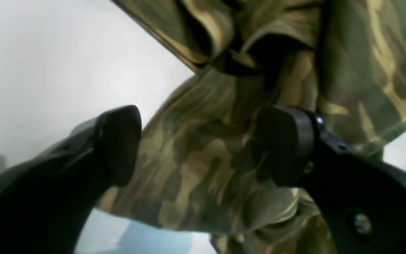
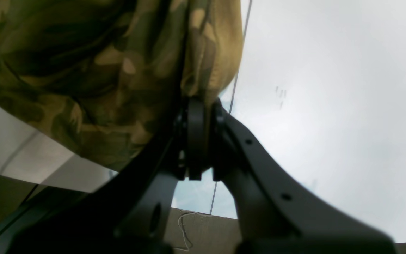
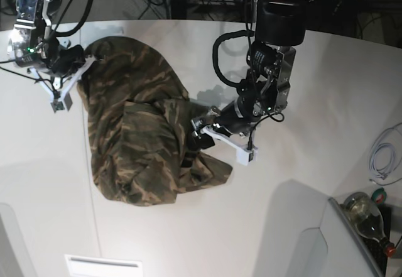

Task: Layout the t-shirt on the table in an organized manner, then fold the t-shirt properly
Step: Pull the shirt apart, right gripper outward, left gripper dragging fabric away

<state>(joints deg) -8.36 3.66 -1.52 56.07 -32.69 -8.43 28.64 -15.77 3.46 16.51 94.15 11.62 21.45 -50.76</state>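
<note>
The camouflage t-shirt point(image 3: 138, 145) lies in a crumpled heap on the white table point(image 3: 282, 201), left of centre. My right gripper point(image 3: 86, 58) is at the heap's far left corner, shut on a fold of the t-shirt point(image 2: 118, 70); in the right wrist view the gripper point(image 2: 203, 106) pinches the cloth's edge at its tips. My left gripper point(image 3: 200, 132) is at the heap's right edge. In the left wrist view the gripper point(image 1: 204, 146) stands open, its black fingers point(image 1: 122, 144) wide apart, with the t-shirt point(image 1: 203, 165) bunched just beyond them.
A thin dark seam point(image 2: 238, 70) runs across the table under the shirt. A white cable point(image 3: 381, 157) lies at the right edge, with a bottle point(image 3: 364, 223) beside a grey box point(image 3: 301, 245) at the front right. A white slab point(image 3: 103, 266) sits at the front.
</note>
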